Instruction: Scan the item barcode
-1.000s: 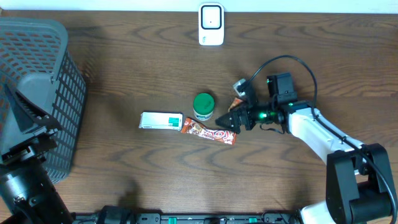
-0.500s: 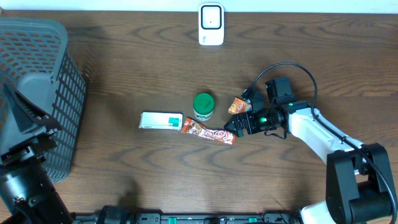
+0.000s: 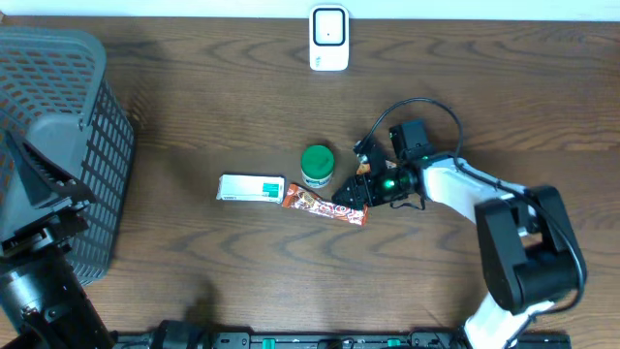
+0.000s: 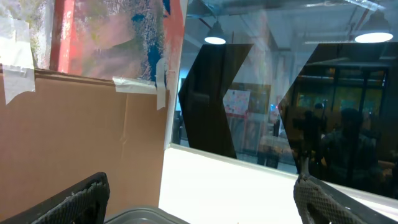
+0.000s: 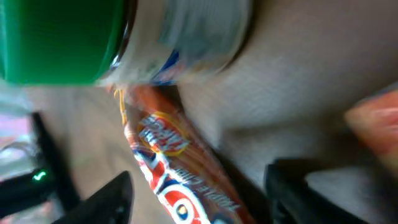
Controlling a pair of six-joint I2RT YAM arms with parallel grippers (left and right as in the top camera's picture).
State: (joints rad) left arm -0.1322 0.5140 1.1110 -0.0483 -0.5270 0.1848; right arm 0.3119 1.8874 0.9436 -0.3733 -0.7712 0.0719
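Now I am at the grab step. My right tool point(image 3: 349, 194) is low over the counter point(image 3: 194, 107) with its jaws apart. One jaw is on each side of the candy bar point(image 3: 320, 204), at the end nearest my arm, not pinching it yet. Next I think I must close gently, lift, and turn the barcode to the white scanner point(image 3: 328, 39). The bar lies just beside the green-lidded jar point(image 3: 317, 165).

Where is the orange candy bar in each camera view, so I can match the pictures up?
Overhead: the orange candy bar lies just below centre, slanting down to the right, under the green-lidded jar.
Left wrist: not in it.
Right wrist: the orange candy bar runs from the centre down to the bottom edge.
Shared landmark: the green-lidded jar, top left in the right wrist view, next to the bar's upper end.
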